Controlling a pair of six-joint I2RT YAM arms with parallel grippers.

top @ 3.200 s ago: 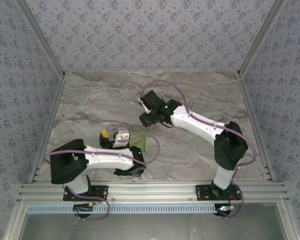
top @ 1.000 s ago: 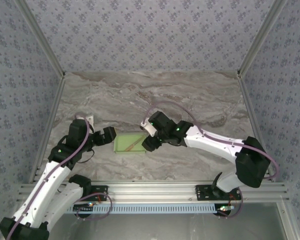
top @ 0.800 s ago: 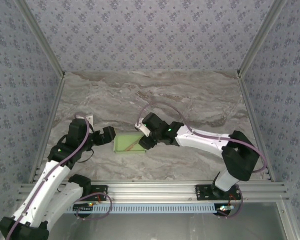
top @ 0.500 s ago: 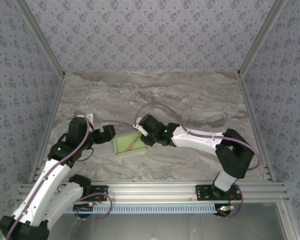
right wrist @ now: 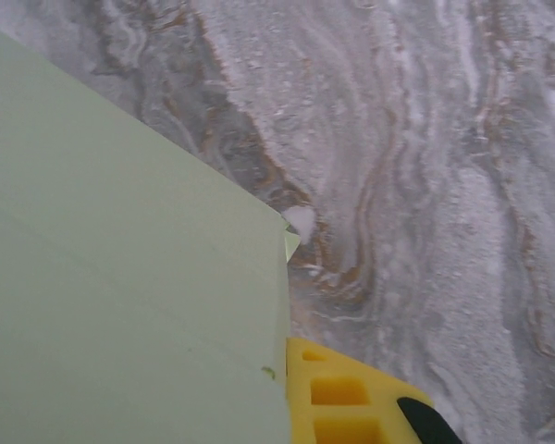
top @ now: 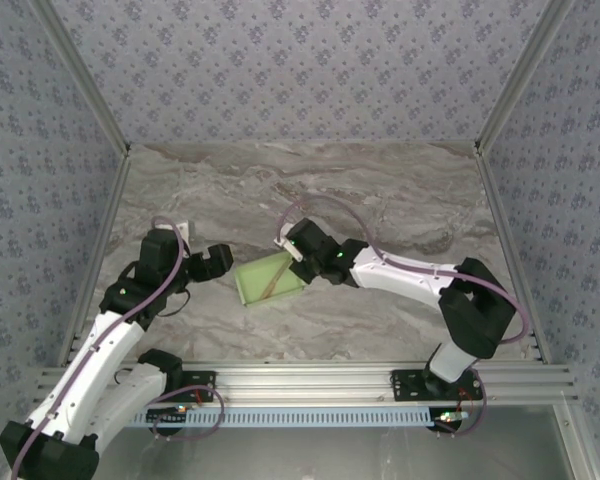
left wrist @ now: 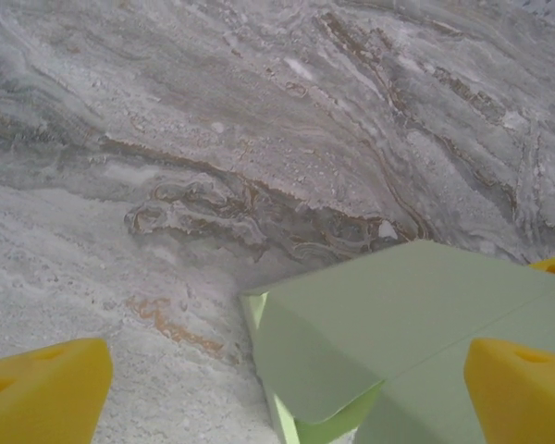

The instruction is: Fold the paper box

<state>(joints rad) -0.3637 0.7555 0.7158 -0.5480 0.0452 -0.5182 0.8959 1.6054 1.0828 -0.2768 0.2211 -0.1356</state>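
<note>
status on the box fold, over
Left gripper open by the left edge of the box. Right gripper shut on its right edge. Gap showing between the box's flaps.

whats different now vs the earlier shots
The right gripper came down from farther back, and its fingers closed on the far right corner of the paper box, turning the box a little counter-clockwise. The left gripper swung off the box to its left side and is open there. The gap between the box's flaps still shows.
</note>
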